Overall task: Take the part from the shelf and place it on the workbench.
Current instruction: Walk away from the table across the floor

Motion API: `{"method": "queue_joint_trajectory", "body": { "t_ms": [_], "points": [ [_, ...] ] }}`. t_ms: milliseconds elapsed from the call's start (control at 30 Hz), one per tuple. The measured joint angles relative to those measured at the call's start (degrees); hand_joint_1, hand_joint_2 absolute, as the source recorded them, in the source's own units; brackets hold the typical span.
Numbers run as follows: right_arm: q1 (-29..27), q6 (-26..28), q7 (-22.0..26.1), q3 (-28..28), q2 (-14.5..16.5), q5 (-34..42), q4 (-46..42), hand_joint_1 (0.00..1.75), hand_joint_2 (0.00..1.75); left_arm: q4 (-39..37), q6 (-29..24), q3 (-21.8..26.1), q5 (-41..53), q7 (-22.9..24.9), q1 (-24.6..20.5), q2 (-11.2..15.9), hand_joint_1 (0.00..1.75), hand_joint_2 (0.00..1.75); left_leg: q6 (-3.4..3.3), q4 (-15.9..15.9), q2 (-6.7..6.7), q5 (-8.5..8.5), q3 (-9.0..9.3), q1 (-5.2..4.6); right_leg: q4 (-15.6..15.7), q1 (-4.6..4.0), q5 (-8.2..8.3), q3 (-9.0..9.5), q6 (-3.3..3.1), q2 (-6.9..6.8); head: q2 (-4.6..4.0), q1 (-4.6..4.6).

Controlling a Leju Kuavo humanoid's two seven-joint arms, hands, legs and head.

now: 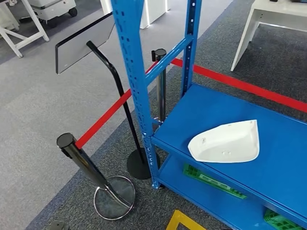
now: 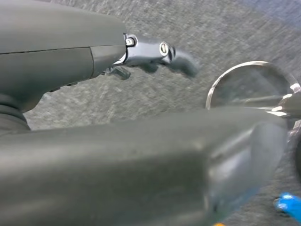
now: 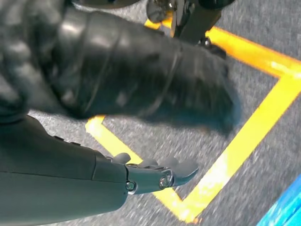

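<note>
A white, shell-shaped part (image 1: 225,142) is seen lying flat on the upper board of the blue shelf (image 1: 282,158), near that board's front edge and well apart from the shelf's corner upright (image 1: 133,62). On the board below it, green pieces (image 1: 213,181) are laid. Beside the upright, a black sign stand (image 1: 108,67) and chromed barrier posts (image 1: 90,170) joined by a red belt (image 1: 105,117) are set on the grey carpet. The left hand (image 2: 149,54) is held over that carpet close to a post's round chromed base (image 2: 248,84), fingers extended and nothing grasped. The right hand (image 3: 156,174) is held over yellow floor tape (image 3: 227,165) (a blue shelf edge shows nearby), likewise spread and empty.
</note>
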State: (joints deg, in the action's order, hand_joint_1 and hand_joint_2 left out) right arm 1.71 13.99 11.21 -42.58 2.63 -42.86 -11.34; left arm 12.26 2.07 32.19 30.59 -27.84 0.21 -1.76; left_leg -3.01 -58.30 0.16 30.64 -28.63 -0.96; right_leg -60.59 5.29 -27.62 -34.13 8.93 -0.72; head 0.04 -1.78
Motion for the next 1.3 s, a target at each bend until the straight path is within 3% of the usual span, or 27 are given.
{"method": "queue_joint_trajectory", "body": {
  "t_ms": [33, 100, 133, 200, 267, 300, 333, 367, 433, 467, 500, 533, 600, 633, 700, 767, 800, 833, 933, 1000, 1067, 1133, 1233, 1267, 1300],
  "points": [
    [0.0, -0.1, -0.3, 0.0, 0.0, -0.1, 0.0, 0.00, 1.75, 0.0, 0.3, 0.0, 0.0, -0.1, -0.1, 0.1, 0.00, 0.00, 0.47, -0.6, 0.08, 0.55, -0.27, 0.02, -0.1, 0.39, 0.04, -0.02, -1.33, 0.13, 0.00, 0.05],
    [0.0, -0.2, -0.8, 0.0, -0.1, -0.3, 0.1, 0.00, 1.75, -0.1, 1.0, 0.2, -0.2, -0.2, 0.0, 0.0, 0.00, 0.00, 1.10, -1.8, 0.08, 1.98, -0.98, 0.18, -0.4, 0.94, 0.07, -0.54, -1.97, -0.11, 0.00, -0.51],
    [0.0, -0.3, -1.0, 0.0, -0.2, -0.4, 0.1, 0.00, 1.75, -0.1, 1.3, 0.3, -0.3, -0.2, 0.0, -0.1, 0.00, 0.00, 1.20, -3.7, 0.07, 3.83, -1.86, 0.46, -0.5, 0.98, 0.09, -1.11, -2.00, -0.19, 0.00, -1.27],
    [0.0, -0.3, -1.3, 0.0, -0.4, -0.6, 0.1, 0.00, 1.75, -0.1, 1.9, 0.4, -0.5, -0.3, 0.0, -0.4, 0.00, 0.00, 0.92, -11.1, 0.08, 9.06, -4.88, 0.79, -0.6, 0.52, 0.38, -1.75, -1.73, -0.31, 0.00, -2.94],
    [-0.2, -0.3, -1.3, 0.0, -0.4, -0.7, 0.1, 0.00, 1.75, -0.2, 2.2, 0.4, -0.5, -0.5, 0.0, -0.7, 0.00, 0.00, -0.02, -17.9, 0.06, 12.02, -7.27, -0.08, -0.5, -0.37, 0.99, -2.20, -1.32, -0.40, 0.00, -3.39],
    [-0.3, -0.3, -1.4, 0.0, -0.4, -0.8, 0.1, 0.00, 1.75, -0.2, 2.2, 0.5, -0.4, -0.6, 0.1, -0.8, 0.00, 0.00, -0.90, -18.9, 0.04, 11.82, -7.23, -1.01, -0.5, -0.84, 1.29, -2.41, -1.52, -0.42, 0.00, -3.34],
    [-0.4, -0.3, -1.3, 0.0, -0.3, -0.9, 0.1, 0.00, 1.75, -0.2, 2.3, 0.6, -0.3, -0.7, 0.1, -0.8, 0.00, 0.00, -2.06, -17.7, 0.01, 10.55, -6.26, -2.20, -0.4, -1.28, 1.55, -2.49, -1.85, -0.43, 0.00, -3.32],
    [-0.3, -0.3, -1.2, 0.0, -0.2, -1.1, 0.1, 0.00, 1.75, -0.2, 2.3, 0.7, -0.2, -0.9, 0.1, -0.7, 0.00, 0.00, -3.63, -14.5, 0.01, 8.42, -4.45, -3.65, -0.4, -1.62, 1.79, -2.44, -2.24, -0.47, 0.00, -3.30],
    [0.0, -0.5, -0.6, 0.0, 0.4, -1.3, 0.1, 0.00, 1.75, -0.2, 2.3, 1.1, -0.1, -1.1, 0.0, 0.1, 0.00, 0.00, -7.48, -5.9, 0.38, 4.19, -0.51, -6.73, -0.2, -2.06, 2.21, -2.57, -2.93, -0.58, 0.00, -3.27],
    [0.2, -0.6, -0.2, 0.0, 0.9, -1.5, 0.2, 0.00, 1.75, -0.1, 2.3, 1.3, -0.1, -1.2, -0.2, 0.7, 0.00, 0.00, -8.84, -2.1, 0.53, 2.88, 0.73, -7.63, -0.2, -2.19, 2.41, -2.79, -3.11, -0.55, 0.00, -3.35],
    [0.4, -0.8, 0.2, 0.0, 1.3, -1.7, 0.2, 0.00, 1.75, -0.1, 2.3, 1.4, -0.1, -1.2, -0.3, 1.1, 0.00, 0.00, -9.55, 0.3, 0.62, 2.21, 1.24, -8.06, -0.1, -2.31, 2.63, -3.04, -3.10, -0.48, 0.00, -3.41],
    [0.4, -1.0, 0.6, 0.0, 1.5, -1.8, 0.2, 0.00, 1.75, -0.1, 2.4, 1.5, -0.1, -1.3, -0.4, 1.3, 0.00, 0.00, -9.63, 1.8, 0.47, 1.91, 1.31, -7.93, 0.1, -2.43, 2.87, -3.04, -2.83, -0.40, 0.00, -3.59],
    [0.0, -1.4, 1.0, 0.0, 1.5, -2.1, 0.2, 0.00, 1.75, 0.0, 2.5, 1.8, -0.1, -1.3, -0.4, 1.0, 0.00, 0.00, -9.55, 4.1, 0.37, -0.38, 1.82, -7.33, 0.3, -2.50, 3.33, -3.31, -2.79, -0.12, 0.00, -3.95],
    [-0.3, -1.4, 1.1, 0.0, 1.3, -2.2, 0.3, 0.00, 1.75, 0.0, 2.6, 1.9, -0.1, -1.4, -0.3, 0.8, 0.00, 0.00, -9.59, 5.1, 0.40, -1.66, 2.10, -6.90, -0.4, -2.67, 2.74, -3.75, -2.94, 0.20, 0.00, -4.07],
    [-0.7, -1.5, 1.1, -0.1, 0.7, -2.4, 0.2, 0.00, 1.75, -0.1, 2.9, 2.0, 0.0, -1.5, -0.2, -0.1, 0.00, 0.00, -8.98, 5.9, 0.58, -3.47, 2.07, -6.05, -4.9, -3.13, -0.63, -5.89, -3.01, 0.93, 0.00, -3.89],
    [-0.9, -1.5, 0.9, -0.2, 0.1, -2.6, 0.2, 0.00, 1.75, -0.1, 3.1, 2.2, 0.2, -1.5, -0.2, -1.0, 0.00, 0.00, -8.13, 5.5, 0.59, -3.75, 1.45, -5.52, -11.2, -3.25, -4.13, -8.22, -2.13, 1.15, 0.00, -3.60],
    [-0.9, -1.5, 0.9, -0.3, -0.2, -2.7, 0.2, 0.00, 1.75, -0.2, 3.1, 2.3, 0.3, -1.5, -0.2, -1.4, 0.00, 0.00, -7.62, 5.2, 0.59, -3.73, 1.15, -5.30, -12.7, -3.22, -4.58, -8.43, -1.62, 1.12, 0.00, -3.53],
    [-0.9, -1.5, 0.8, -0.4, -0.4, -2.7, 0.2, 0.00, 1.75, -0.2, 3.2, 2.3, 0.4, -1.6, -0.1, -1.6, 0.00, 0.00, -7.05, 4.7, 0.59, -3.65, 0.87, -5.06, -12.1, -3.14, -4.05, -7.55, -1.11, 1.07, 0.00, -3.48],
    [-0.9, -1.5, 0.9, -0.7, -0.8, -2.8, 0.3, 0.00, 1.75, -0.2, 3.2, 2.6, 0.5, -1.7, -0.2, -1.6, 0.00, 0.00, -5.06, 2.2, 0.56, -2.48, -0.05, -4.44, -3.0, -2.55, -1.03, -1.24, 0.44, 1.03, 0.00, -3.27],
    [-0.8, -1.5, 1.1, -0.8, -0.6, -2.9, 0.3, 0.00, 1.75, -0.2, 3.2, 2.8, 0.6, -1.9, -0.3, -1.3, 0.00, 0.00, -4.20, 0.8, 0.53, -1.43, -0.81, -4.50, -0.3, -2.37, -0.80, 0.48, -0.37, 1.23, 0.00, -3.05],
    [-0.9, -1.5, 1.2, -1.0, -0.5, -3.0, 0.3, 0.00, 1.75, -0.2, 3.2, 2.9, 0.8, -2.0, -0.4, -1.1, 0.00, 0.00, -3.49, 0.3, 0.53, -0.92, -1.19, -4.56, -0.5, -2.16, -0.78, 0.45, -1.73, 1.14, 0.00, -3.14],
    [-1.0, -1.6, 1.3, -1.2, -0.6, -3.1, 0.3, 0.00, 1.75, -0.3, 3.1, 2.9, 0.8, -2.0, -0.3, -1.2, 0.00, 0.00, -2.19, -1.5, 0.47, 0.45, -1.95, -4.24, -1.1, -2.05, -1.06, 0.03, -2.36, 0.81, 0.00, -3.50],
    [-1.1, -1.6, 1.4, -1.3, -1.0, -3.1, 0.2, 0.00, 1.75, -0.3, 3.1, 3.1, 1.0, -2.1, -0.2, -1.7, 0.00, 0.00, -0.64, -11.7, 0.36, 6.24, -6.49, -2.50, -1.2, -2.57, -1.17, -0.30, -3.15, 0.57, 0.00, -4.03],
    [-1.1, -1.6, 1.4, -1.4, -1.1, -3.2, 0.2, 0.00, 1.75, -0.3, 3.2, 3.2, 1.1, -2.1, -0.1, -1.9, 0.00, 0.00, -0.60, -15.3, 0.35, 7.74, -8.22, -1.99, -1.2, -2.76, -1.15, -0.36, -3.15, 0.57, 0.00, -4.06],
    [-1.2, -1.6, 1.5, -1.5, -1.3, -3.3, 0.2, 0.00, 1.75, -0.4, 3.2, 3.2, 1.2, -2.1, -0.1, -2.1, 0.00, 0.00, -0.75, -17.4, 0.34, 8.14, -9.21, -1.70, -1.1, -2.92, -1.15, -0.33, -3.17, 0.58, 0.00, -4.06]
  ]
}}
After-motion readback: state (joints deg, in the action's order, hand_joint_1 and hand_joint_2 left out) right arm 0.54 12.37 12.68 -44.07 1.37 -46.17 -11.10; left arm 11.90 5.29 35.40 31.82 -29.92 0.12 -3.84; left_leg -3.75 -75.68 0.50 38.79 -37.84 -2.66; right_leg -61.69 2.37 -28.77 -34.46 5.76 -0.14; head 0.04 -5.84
